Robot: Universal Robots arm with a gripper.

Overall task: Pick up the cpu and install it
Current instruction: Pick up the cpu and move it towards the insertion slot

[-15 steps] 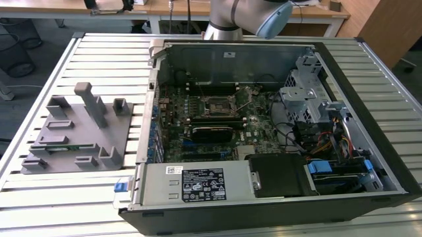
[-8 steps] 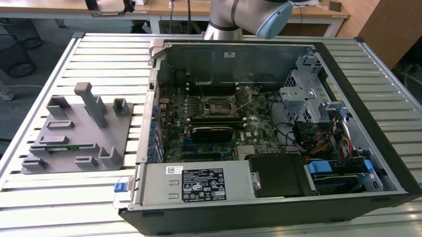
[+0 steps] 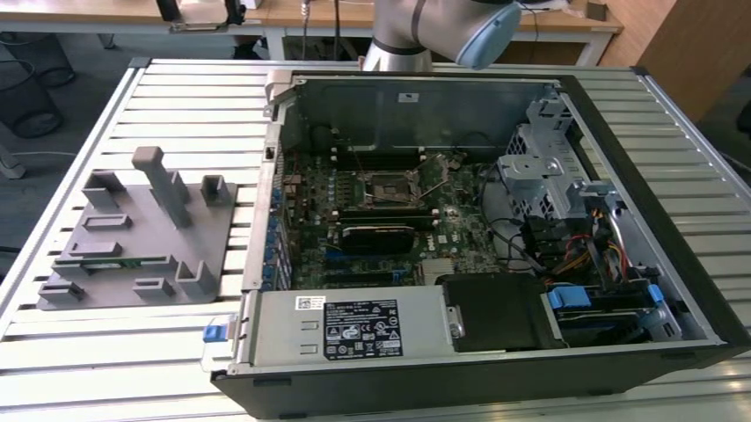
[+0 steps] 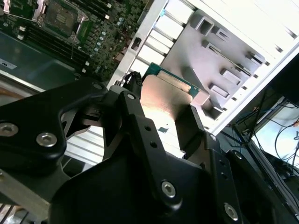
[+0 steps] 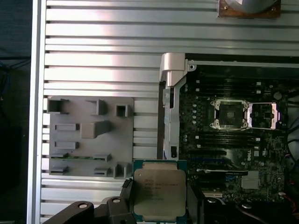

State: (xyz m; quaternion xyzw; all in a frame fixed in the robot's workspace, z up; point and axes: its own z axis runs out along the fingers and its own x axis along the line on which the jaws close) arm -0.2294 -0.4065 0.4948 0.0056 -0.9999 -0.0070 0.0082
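At the exterior view's left, a grey holder tray lies on the ribbed metal table. A thin green memory stick sits in a slot near the tray's lower left.

To the right of the tray, the big black computer case lies on its side with the cover off. A green board fills the middle of the case. The dark square socket sits near the middle of that board. In the first wrist view, the socket's metal lid is flipped open beside it. A silver power box sits at the lower middle of the exterior view. At the top middle of that view, the robot arm hangs over the far wall of the case.

The gripper is closed on the cpu. In the second wrist view, black fingers press on two sides of the chip. The cpu is held up in the air with its silver top facing the first wrist camera. Behind it are the edge of the tray and the near wall of the case. It is well apart from the socket.
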